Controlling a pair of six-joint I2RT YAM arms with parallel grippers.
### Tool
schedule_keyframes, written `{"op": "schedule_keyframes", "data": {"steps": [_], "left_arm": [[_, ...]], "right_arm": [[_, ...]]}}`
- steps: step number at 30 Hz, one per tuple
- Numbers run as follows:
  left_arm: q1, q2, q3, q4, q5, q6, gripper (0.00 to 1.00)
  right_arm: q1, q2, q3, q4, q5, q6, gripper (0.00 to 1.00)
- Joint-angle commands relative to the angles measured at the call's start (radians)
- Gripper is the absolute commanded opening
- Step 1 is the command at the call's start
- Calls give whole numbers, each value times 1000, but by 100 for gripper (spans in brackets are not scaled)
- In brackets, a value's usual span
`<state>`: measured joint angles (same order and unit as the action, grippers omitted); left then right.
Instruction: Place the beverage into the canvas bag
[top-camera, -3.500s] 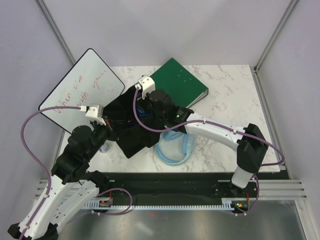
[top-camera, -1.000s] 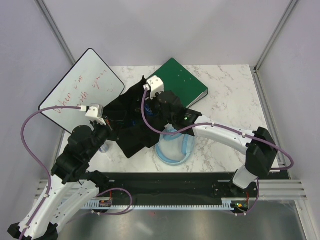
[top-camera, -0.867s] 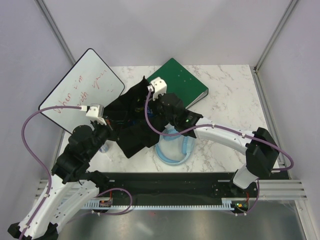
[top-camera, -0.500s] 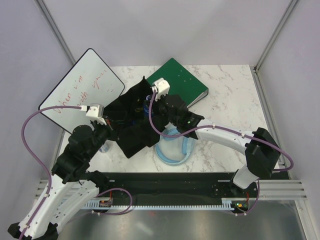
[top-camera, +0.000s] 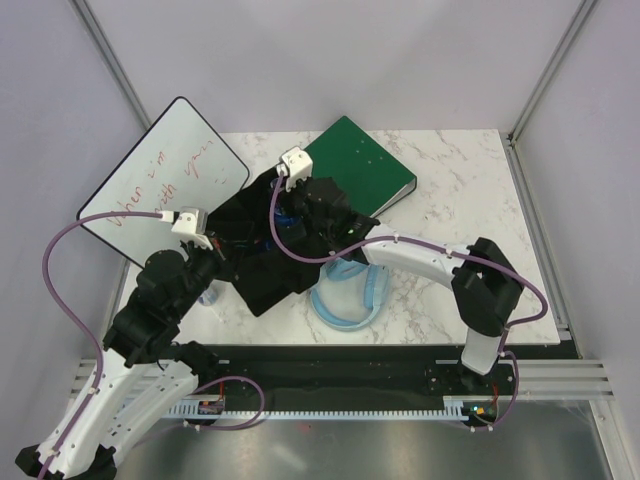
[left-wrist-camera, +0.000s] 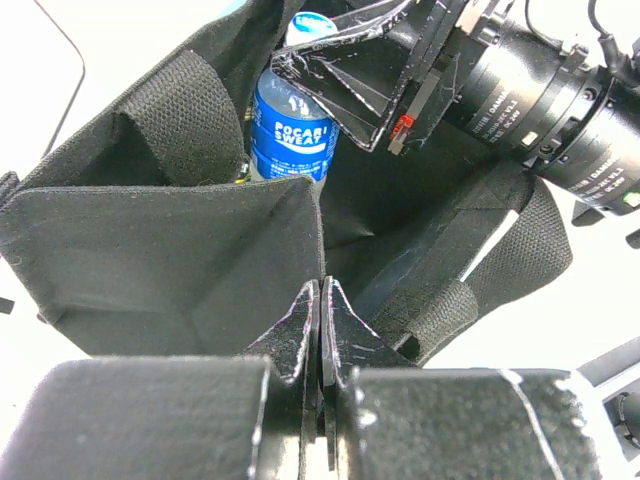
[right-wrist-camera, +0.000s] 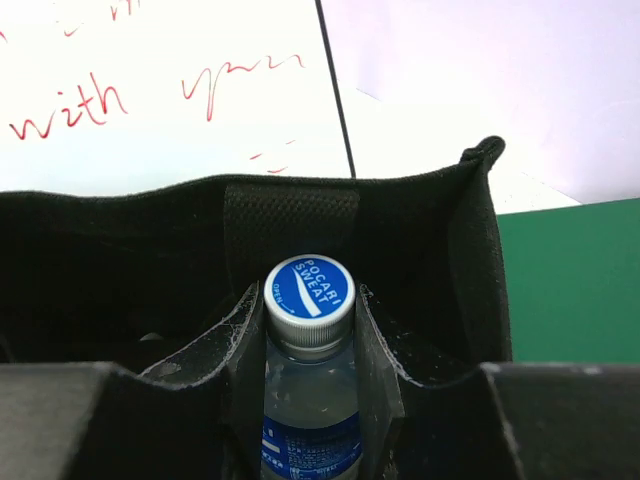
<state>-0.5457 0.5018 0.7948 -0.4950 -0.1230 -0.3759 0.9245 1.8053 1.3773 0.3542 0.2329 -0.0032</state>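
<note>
The beverage is a clear bottle with a blue Pocari Sweat label (left-wrist-camera: 293, 135) and a blue cap (right-wrist-camera: 309, 288). My right gripper (right-wrist-camera: 309, 335) is shut on its neck and holds it upright inside the open mouth of the black canvas bag (top-camera: 262, 262). In the left wrist view, the right gripper's fingers (left-wrist-camera: 352, 82) reach into the bag from the upper right. My left gripper (left-wrist-camera: 321, 300) is shut on the near fabric edge of the bag (left-wrist-camera: 160, 250) and holds it open. In the top view, the left gripper (top-camera: 214, 262) is at the bag's left side.
A green binder (top-camera: 365, 172) lies behind and to the right of the bag. A whiteboard with red writing (top-camera: 160, 178) leans at the left. A light blue ring-shaped object (top-camera: 350, 295) lies in front of the bag, under my right arm.
My right gripper has moved only a little and is still over the bag's mouth, with the bottle in it. The left gripper still grips the bag's edge.
</note>
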Motion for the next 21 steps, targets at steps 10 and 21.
{"op": "schedule_keyframes", "data": {"steps": [10, 21], "left_arm": [[1, 17, -3, -4, -6, 29, 2], [3, 24, -3, -4, -9, 22, 2]], "right_arm": [[7, 49, 25, 63, -50, 31, 23], [5, -26, -5, 376, -179, 134, 0]]}}
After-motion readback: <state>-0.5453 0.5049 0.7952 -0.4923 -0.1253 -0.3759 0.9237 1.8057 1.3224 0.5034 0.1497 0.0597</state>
